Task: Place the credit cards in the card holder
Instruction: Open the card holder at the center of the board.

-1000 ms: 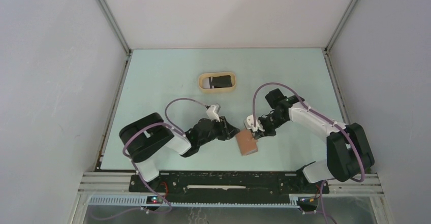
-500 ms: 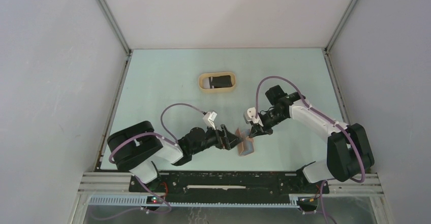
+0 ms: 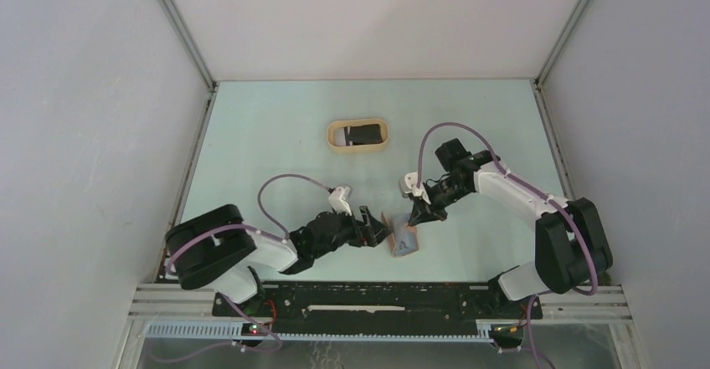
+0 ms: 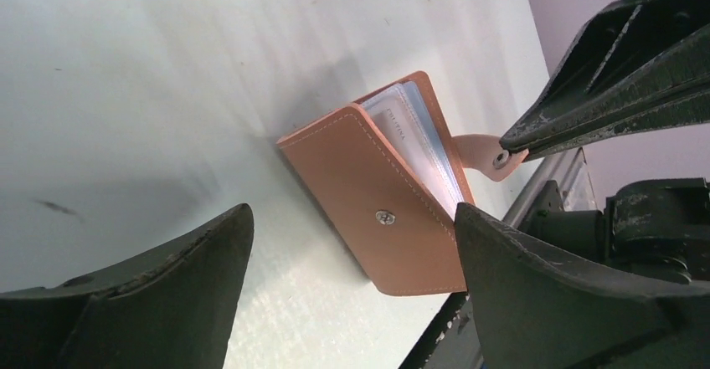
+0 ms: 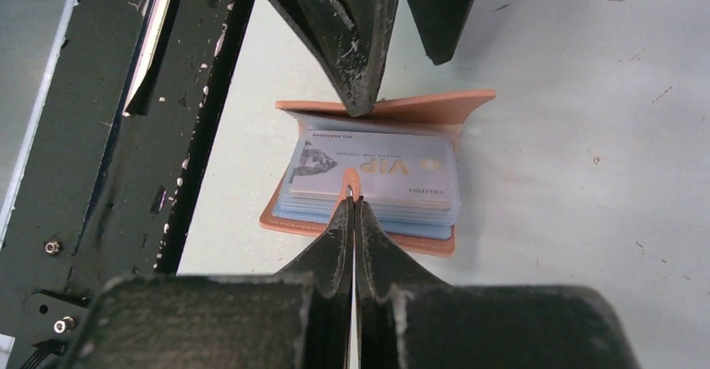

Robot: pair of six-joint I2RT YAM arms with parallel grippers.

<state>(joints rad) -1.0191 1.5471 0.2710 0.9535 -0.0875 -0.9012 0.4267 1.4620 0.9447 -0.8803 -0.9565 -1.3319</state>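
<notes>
Two grippers meet at the card holder (image 3: 404,238), which stands half open on the table (image 3: 276,135) near the front edge. The right gripper (image 3: 413,216) has its jaws pressed together, pinching the holder's little snap strap (image 4: 488,153). The left gripper (image 3: 375,227) is spread wide, just beside the holder. One dark credit card (image 3: 363,134) lies in the tan tray (image 3: 357,121) far back

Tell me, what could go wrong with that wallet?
The right gripper pinches the card holder only by its small snap tab; if that slips, the cover may flop shut.
The left gripper is open around the holder, holding nothing; a nudge could shove it.
A dark card lies in the far tray, and both arms are busy here.
</notes>
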